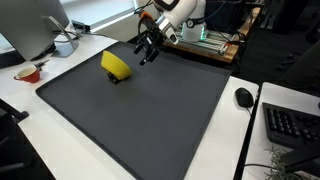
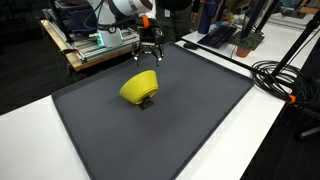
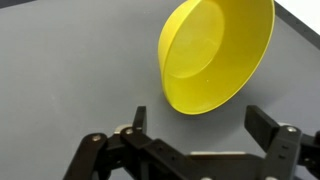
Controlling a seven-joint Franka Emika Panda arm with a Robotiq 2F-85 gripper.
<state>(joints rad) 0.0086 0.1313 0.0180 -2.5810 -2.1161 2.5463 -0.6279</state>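
Observation:
A yellow bowl [image 1: 116,66] lies tilted on its side on the dark grey mat [image 1: 140,115], propped on a small dark object under it [image 2: 145,102]. It shows in both exterior views [image 2: 139,87] and in the wrist view [image 3: 215,50], with its hollow facing the camera. My gripper [image 1: 148,48] hangs above the far edge of the mat [image 2: 150,52], behind the bowl and apart from it. Its fingers [image 3: 200,125] are spread wide with nothing between them.
A computer mouse [image 1: 244,97] and a keyboard [image 1: 292,125] lie on the white table beside the mat. A small red cup [image 1: 29,74] stands by a monitor. A wooden cart with equipment [image 2: 100,45] stands behind. Cables [image 2: 280,75] run along the table.

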